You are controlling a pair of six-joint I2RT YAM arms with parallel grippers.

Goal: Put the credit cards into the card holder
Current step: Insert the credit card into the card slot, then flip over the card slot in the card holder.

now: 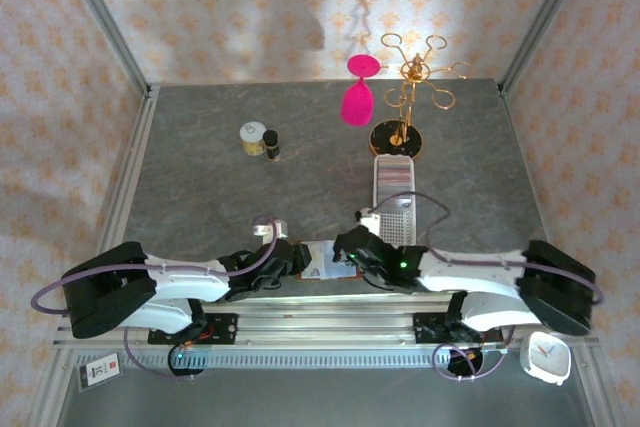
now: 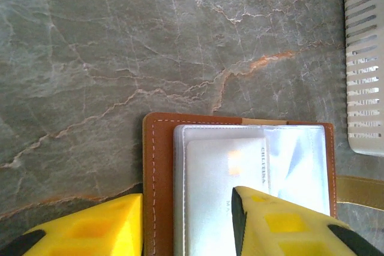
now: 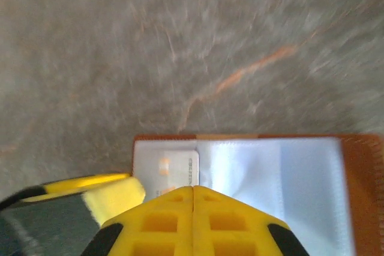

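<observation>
Left gripper [image 2: 187,208] jaws spread, astride the open card holder's [image 2: 157,166] left edge. A credit card [image 2: 222,172] lies between them on the left clear sleeve [image 2: 300,160], long axis apparently near-far. Right gripper [image 3: 192,199] jaws pressed together over the holder. The holder runs left-right, and the left arm is nearer the card.

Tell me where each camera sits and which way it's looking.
Top external: above and behind the arms, looking down across the table; left arm and right arm reach inward to the card holder.
Left wrist: on the left arm, looking down; left hand's open yellow fingers over a credit card in the card holder.
Right wrist: on the right arm, looking down; right hand shut above the card holder.
Shared: both wrist views show that card in its clear sleeve.
</observation>
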